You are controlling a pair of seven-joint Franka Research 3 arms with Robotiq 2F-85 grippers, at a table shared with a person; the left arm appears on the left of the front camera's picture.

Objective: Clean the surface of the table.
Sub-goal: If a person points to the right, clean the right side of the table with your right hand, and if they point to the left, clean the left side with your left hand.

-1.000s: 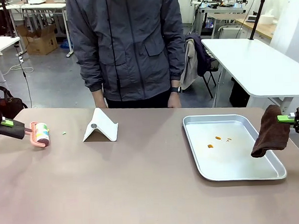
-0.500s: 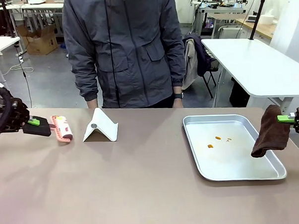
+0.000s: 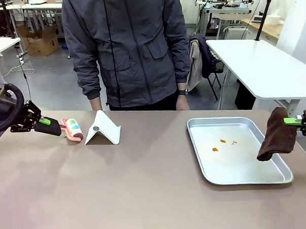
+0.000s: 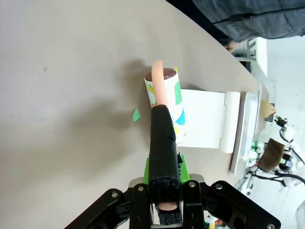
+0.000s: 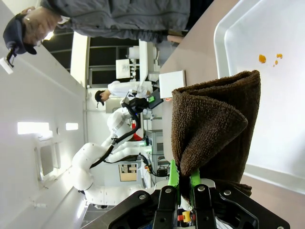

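The left gripper (image 3: 45,123) is clamped on a lint roller's (image 3: 72,129) handle, the sticky head just ahead of its fingertips and seemingly touching the table (image 3: 146,186) beneath. The right gripper (image 3: 295,121) pinches a limp brown towel (image 3: 276,139) that hangs below it. The table looks rigid and smooth, so it is likely something to press tools on, not to grasp.

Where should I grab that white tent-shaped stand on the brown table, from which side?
Probably the top ridge of the white tent-shaped stand, from straight above: its two sloped panels meet in a narrow edge, while the base splays wide.
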